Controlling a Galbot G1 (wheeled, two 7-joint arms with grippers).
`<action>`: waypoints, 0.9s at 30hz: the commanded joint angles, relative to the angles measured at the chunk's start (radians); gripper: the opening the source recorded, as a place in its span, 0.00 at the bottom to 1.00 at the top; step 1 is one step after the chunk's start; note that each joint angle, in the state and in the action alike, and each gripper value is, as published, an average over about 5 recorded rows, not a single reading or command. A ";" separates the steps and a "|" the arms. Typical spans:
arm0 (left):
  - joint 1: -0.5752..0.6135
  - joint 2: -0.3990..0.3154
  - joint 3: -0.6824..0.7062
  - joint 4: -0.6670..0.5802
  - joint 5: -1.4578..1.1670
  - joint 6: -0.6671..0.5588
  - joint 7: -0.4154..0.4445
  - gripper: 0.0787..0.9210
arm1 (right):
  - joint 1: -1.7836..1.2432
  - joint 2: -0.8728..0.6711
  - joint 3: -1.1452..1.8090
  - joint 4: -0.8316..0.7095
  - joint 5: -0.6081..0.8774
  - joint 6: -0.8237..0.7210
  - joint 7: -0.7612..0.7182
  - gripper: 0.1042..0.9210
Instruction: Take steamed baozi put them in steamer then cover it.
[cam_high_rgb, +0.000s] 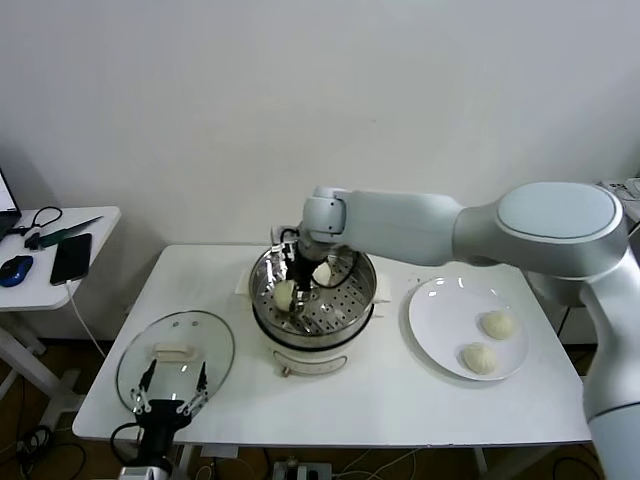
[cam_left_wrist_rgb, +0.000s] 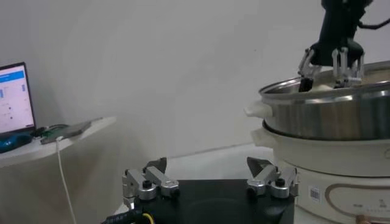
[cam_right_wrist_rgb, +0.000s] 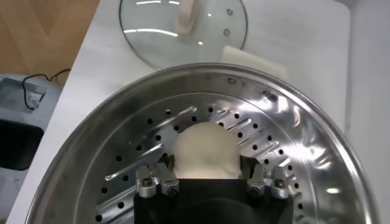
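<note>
My right gripper (cam_high_rgb: 291, 291) is down inside the steamer (cam_high_rgb: 312, 300), its fingers opening on either side of a baozi (cam_right_wrist_rgb: 205, 151) that sits at, or just above, the perforated tray (cam_right_wrist_rgb: 256, 131); from the wrist view I cannot quite tell whether the bun already rests on the metal. A second baozi (cam_high_rgb: 322, 272) lies on the tray toward the far side, close to my wrist. Two more baozi (cam_high_rgb: 498, 324) (cam_high_rgb: 480, 358) wait on the white plate (cam_high_rgb: 432, 318) to the right of the pot.

To finish this placement well, I should let the bun settle flat on the tray as I let go, and part the fingers only enough to free it, since soft dough may stick to the pads. I should lift straight up, clear of the rim, so I do not nudge the neighbouring bun or drag this one, and I need to leave room on the tray for the remaining two.

My left gripper (cam_high_rgb: 170, 398) hangs idle at the near table edge, fingers apart, just in front of the glass lid (cam_high_rgb: 176, 359), which lies flat on the table left of the steamer.
</note>
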 joint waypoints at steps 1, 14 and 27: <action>-0.003 -0.003 0.001 0.001 0.003 0.002 0.000 0.88 | -0.031 0.014 0.014 -0.009 -0.012 -0.016 0.013 0.77; -0.014 -0.001 0.002 0.000 0.006 0.010 0.001 0.88 | 0.198 -0.172 0.001 0.100 -0.016 0.070 -0.153 0.88; -0.018 0.007 0.005 0.000 0.007 0.015 0.002 0.88 | 0.278 -0.629 -0.028 0.372 -0.245 0.122 -0.229 0.88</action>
